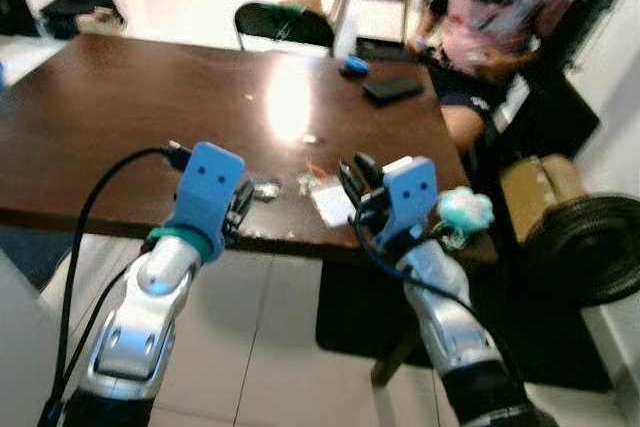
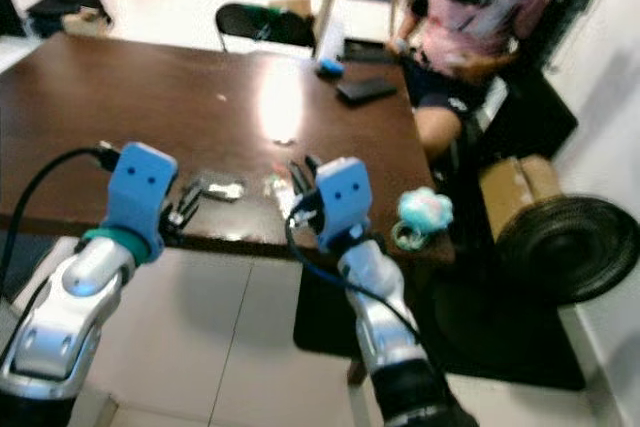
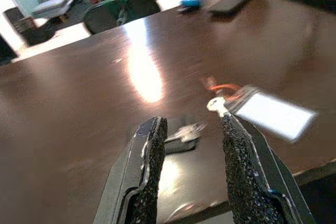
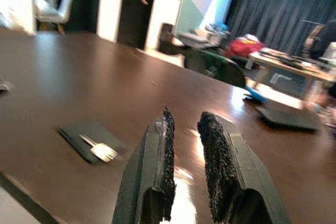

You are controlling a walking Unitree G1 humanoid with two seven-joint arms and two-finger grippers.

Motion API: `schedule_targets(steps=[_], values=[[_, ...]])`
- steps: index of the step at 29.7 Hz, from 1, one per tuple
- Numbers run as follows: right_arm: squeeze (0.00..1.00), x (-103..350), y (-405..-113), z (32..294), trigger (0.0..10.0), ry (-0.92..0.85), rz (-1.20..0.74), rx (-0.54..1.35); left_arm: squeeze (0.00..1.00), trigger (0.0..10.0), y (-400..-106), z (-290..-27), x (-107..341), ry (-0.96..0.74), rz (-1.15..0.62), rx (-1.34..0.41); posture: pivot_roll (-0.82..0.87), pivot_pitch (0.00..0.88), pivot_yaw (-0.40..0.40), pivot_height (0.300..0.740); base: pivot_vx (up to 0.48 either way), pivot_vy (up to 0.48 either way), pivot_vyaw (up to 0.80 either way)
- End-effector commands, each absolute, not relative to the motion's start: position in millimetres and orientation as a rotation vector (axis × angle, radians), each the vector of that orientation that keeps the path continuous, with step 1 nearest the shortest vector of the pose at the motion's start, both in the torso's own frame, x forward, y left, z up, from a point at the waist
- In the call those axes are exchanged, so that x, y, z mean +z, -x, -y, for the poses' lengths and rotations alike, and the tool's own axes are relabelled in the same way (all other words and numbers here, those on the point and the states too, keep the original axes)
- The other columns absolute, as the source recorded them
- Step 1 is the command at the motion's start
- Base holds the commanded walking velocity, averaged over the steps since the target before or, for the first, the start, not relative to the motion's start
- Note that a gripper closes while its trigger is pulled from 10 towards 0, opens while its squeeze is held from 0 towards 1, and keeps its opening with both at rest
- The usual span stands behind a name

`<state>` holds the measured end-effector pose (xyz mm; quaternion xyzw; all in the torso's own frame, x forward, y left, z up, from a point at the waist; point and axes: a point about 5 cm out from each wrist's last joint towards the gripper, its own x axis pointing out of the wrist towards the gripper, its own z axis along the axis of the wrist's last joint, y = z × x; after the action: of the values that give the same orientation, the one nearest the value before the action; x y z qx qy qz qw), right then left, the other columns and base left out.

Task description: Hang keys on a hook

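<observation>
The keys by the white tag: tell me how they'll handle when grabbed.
The keys lie flat on the glossy table, so they will probably slide when nudged. Joined by an orange loop to the white tag, they would likely dangle loosely. The left gripper is open before them.

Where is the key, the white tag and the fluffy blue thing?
key (image 3: 216, 104): left wrist view, on its silver head.
white tag (image 3: 274, 116): left wrist view, middle of its face.
fluffy blue thing (image 1: 465, 210): left eye view, its fuzzy middle.

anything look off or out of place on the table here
Nothing is spilled or broken. The odd bit: a fluffy turquoise pom-pom sits right at the table's near right corner, looking partly over the edge. The keys and a white tag lie loose near the front edge, between the left gripper and the right gripper.
</observation>
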<state>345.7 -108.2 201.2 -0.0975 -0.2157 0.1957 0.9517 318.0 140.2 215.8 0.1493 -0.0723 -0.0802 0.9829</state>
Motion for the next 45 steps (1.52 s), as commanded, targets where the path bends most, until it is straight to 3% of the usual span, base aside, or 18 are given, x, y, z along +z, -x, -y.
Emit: schedule_targets(steps=[1,19,23,26,29,32,36,39,42,45], values=[[0.0,201,-344,105,10.0,0.216,0.455,0.414,0.0,10.0,-318,-144,211,-0.315,0.134,-0.139,0.1,0.06,0.043,0.74,0.45,0.0,0.0],[0.0,204,-347,108,10.0,0.21,0.456,0.409,0.0,10.0,-320,-144,216,-0.316,0.152,-0.131,0.1,0.072,0.038,0.74,0.448,0.0,0.0],[0.0,204,-348,108,10.0,0.213,0.456,0.408,0.0,10.0,-320,-144,215,-0.322,0.136,-0.156,0.1,0.072,0.038,0.74,0.0,0.0,0.0],[0.0,204,-349,109,10.0,0.219,0.455,0.409,0.0,10.0,-317,-138,209,-0.398,0.108,-0.266,0.11,0.074,0.043,0.74,0.0,0.0,0.0],[0.0,203,-352,108,10.0,0.237,0.433,0.446,0.0,10.0,-314,-123,206,-0.6,0.125,-0.43,0.17,0.064,0.049,0.74,0.0,0.0,0.0],[0.0,203,-353,108,10.0,0.235,0.425,0.455,0.0,10.0,-314,-118,206,-0.609,0.128,-0.472,0.17,0.064,0.049,0.74,0.0,0.0,0.0],[0.0,198,-357,105,10.0,0.249,0.362,0.519,0.0,10.0,-318,-101,202,-0.646,0.099,-0.68,0.19,0.062,0.06,0.74,0.0,0.0,0.0],[0.0,196,-361,115,10.0,0.239,0.313,0.53,0.0,10.0,-330,-98,193,-0.605,0.019,-0.837,0.16,0.057,0.075,0.74,0.0,0.0,0.0],[0.0,196,-365,130,10.0,0.211,0.276,0.497,0.0,10.0,-340,-99,197,-0.522,0.009,-0.869,0.15,0.06,0.082,0.74,0.0,0.0,0.0],[0.0,195,-366,139,10.0,0.248,0.273,0.477,0.0,10.0,-346,-96,194,-0.572,-0.002,-0.913,0.13,0.066,0.099,0.74,0.0,0.0,0.0]])
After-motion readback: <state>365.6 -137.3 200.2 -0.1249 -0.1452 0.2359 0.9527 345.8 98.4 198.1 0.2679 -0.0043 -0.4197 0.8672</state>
